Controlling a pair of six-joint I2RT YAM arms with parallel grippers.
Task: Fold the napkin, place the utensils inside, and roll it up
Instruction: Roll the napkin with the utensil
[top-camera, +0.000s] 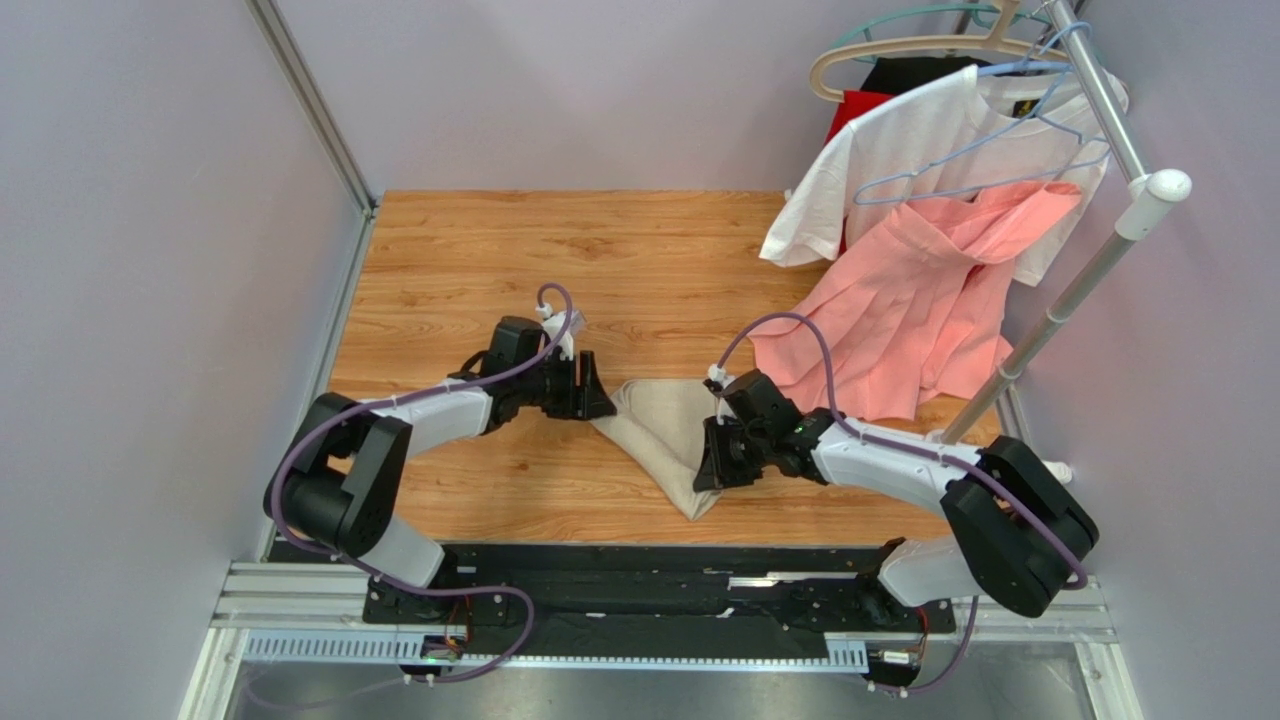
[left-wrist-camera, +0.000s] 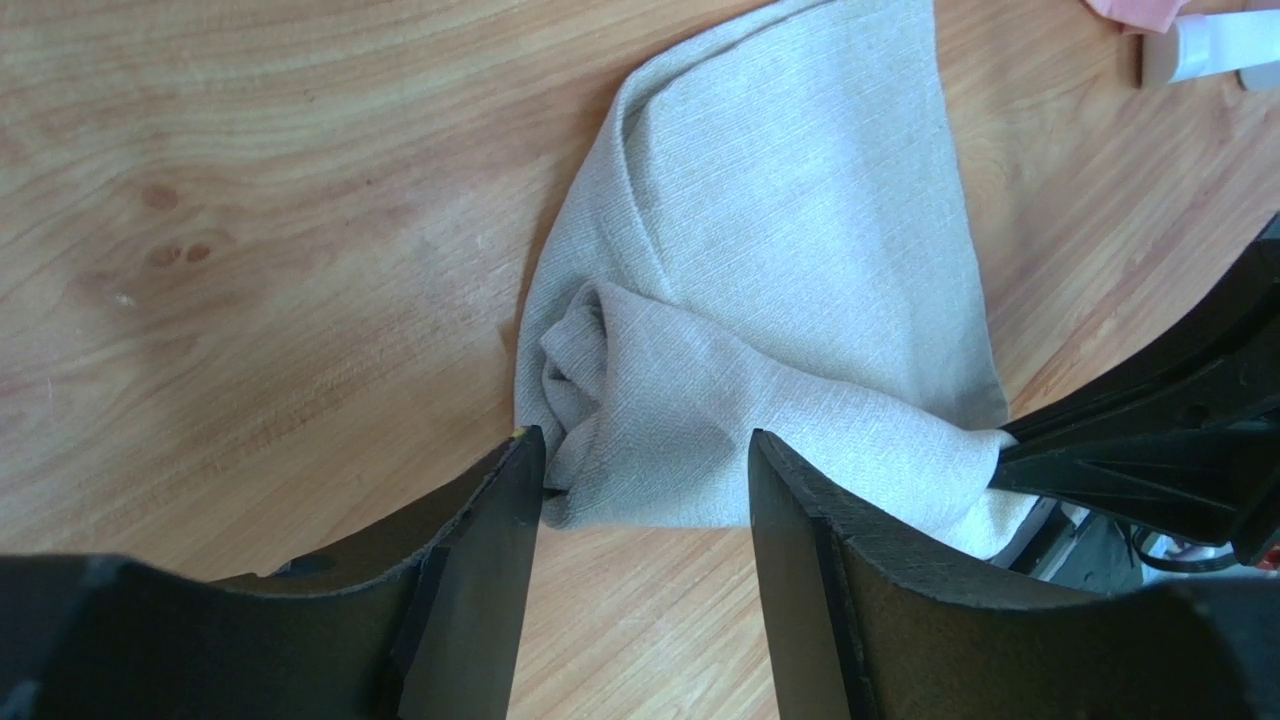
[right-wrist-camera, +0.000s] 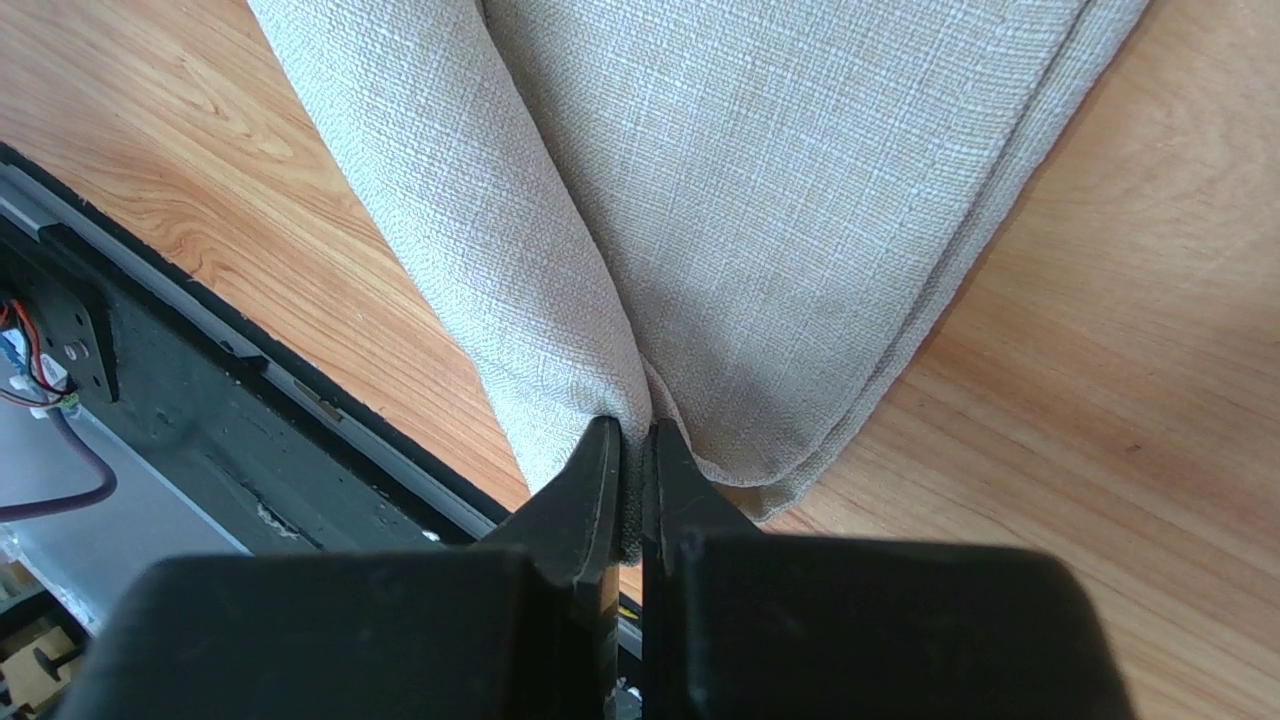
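Spread wide apart, the jaws of the left gripper (left-wrist-camera: 639, 450) are being held astride the bunched, rolled end of the napkin (left-wrist-camera: 781, 225), and no clamping on the cloth is being seen. One tip is being rested just beside the roll and the other against its lower edge. Pressed together, the jaws of the right gripper (right-wrist-camera: 631, 435) are being closed on the napkin, with a fold at the near end of the rolled edge being pinched between the tips.

The napkin is being supported by the wooden table (top-camera: 496, 255), near its front edge and between the two grippers, as a partly rolled, roughly triangular bundle. A roll is being formed along one side, while the rest is being left flat in doubled layers. In the overhead view, the left gripper is being positioned at the bundle's left corner and the right gripper at its near right side. Whether the utensils are being wrapped inside the cloth cannot be told.

At the table's far right, a white T-shirt (top-camera: 902, 150) and a salmon-pink garment (top-camera: 917, 300) are being hung on a rack (top-camera: 1082, 285), apart from the napkin.
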